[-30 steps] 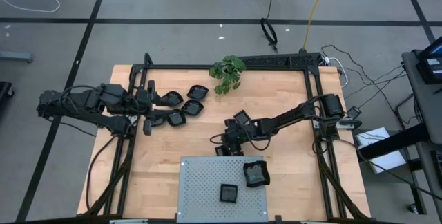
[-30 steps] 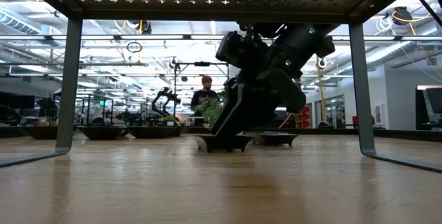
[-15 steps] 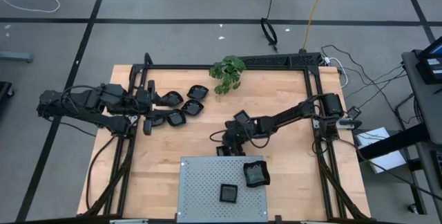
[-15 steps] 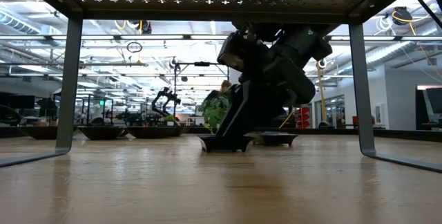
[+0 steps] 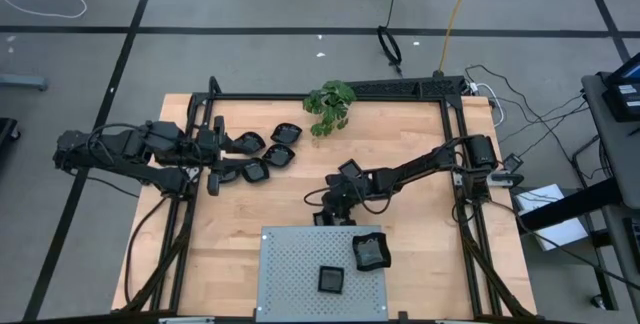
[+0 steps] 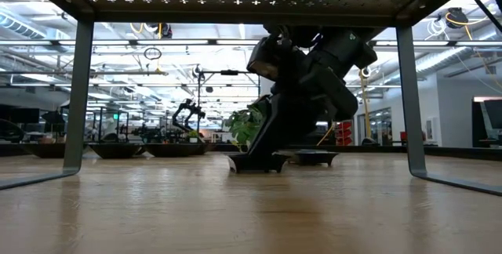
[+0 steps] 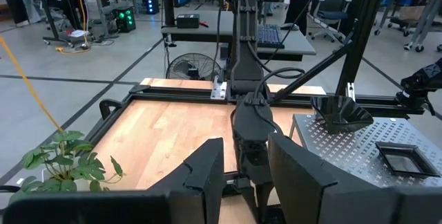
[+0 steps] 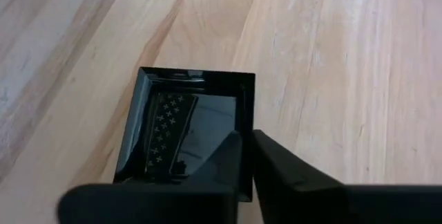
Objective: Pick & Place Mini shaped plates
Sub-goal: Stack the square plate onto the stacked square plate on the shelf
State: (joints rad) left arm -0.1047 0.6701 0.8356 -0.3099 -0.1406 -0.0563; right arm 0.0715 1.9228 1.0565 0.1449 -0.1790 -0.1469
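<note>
**Right gripper pinched on the rim of a square plate**

Down at mid-table, just beyond the far edge of the grey perforated panel (image 5: 322, 271): right gripper (image 5: 326, 214), fingers drawn together over one edge of a glossy square plate (image 8: 186, 124), one inside the rim, one outside. Plate flat on the wooden table (image 5: 420, 254), its base on the boards in the low view (image 6: 256, 162).

On the panel: two more plates, a square one (image 5: 331, 279) toward the near edge and a rounded one (image 5: 370, 251) at the far right corner. Bare perforated surface across the panel's left half.

Far left: a cluster of plates (image 5: 268, 154), with the left gripper (image 5: 226, 151) high above them, fingers a little apart, nothing visibly between them. Green plant (image 5: 330, 105) at the far edge. Open boards between cluster and right arm.
</note>
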